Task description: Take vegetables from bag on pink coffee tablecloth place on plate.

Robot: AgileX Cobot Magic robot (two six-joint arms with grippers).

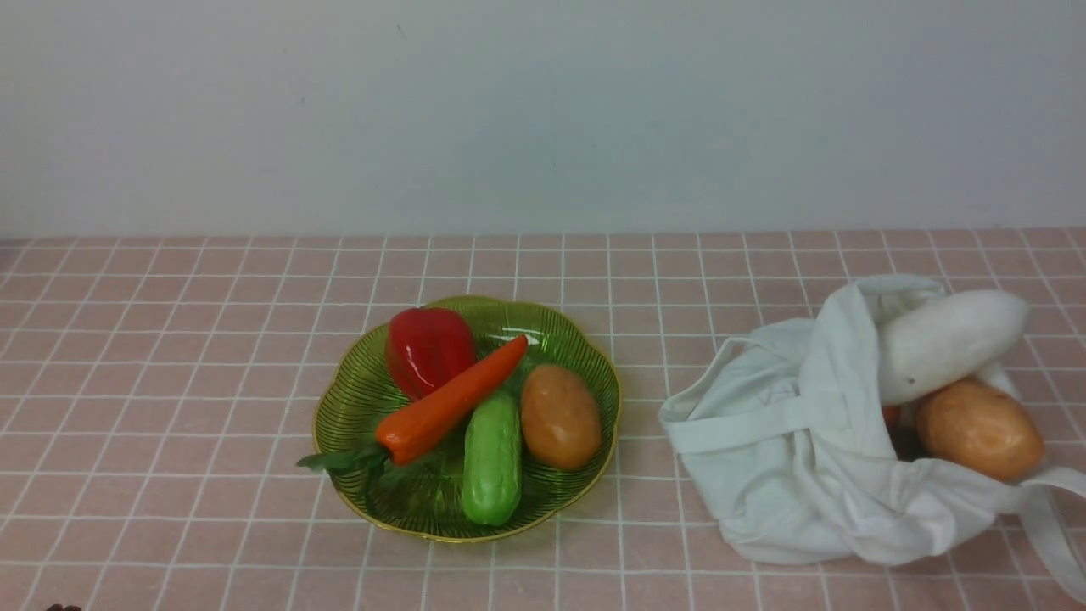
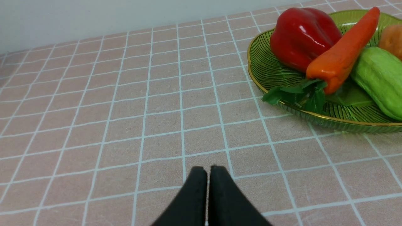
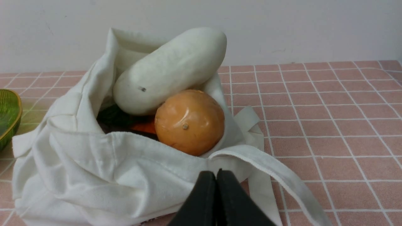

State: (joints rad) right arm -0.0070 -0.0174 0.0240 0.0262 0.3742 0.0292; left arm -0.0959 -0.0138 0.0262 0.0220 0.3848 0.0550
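Now the right end effector (image 3: 216, 175), pinched together, faces the bag (image 1: 789, 450); next it must open and grab the white radish (image 1: 946, 339).

Pink coffee tablecloth (image 1: 170, 356), white grid lines, covers whole surface. Directly on it: green ribbed plate (image 1: 339, 407) near centre, toward 9 o'clock; white cloth bag (image 1: 789, 458) at 3 o'clock, slumped, strap trailing toward 4 o'clock. The two sit apart.
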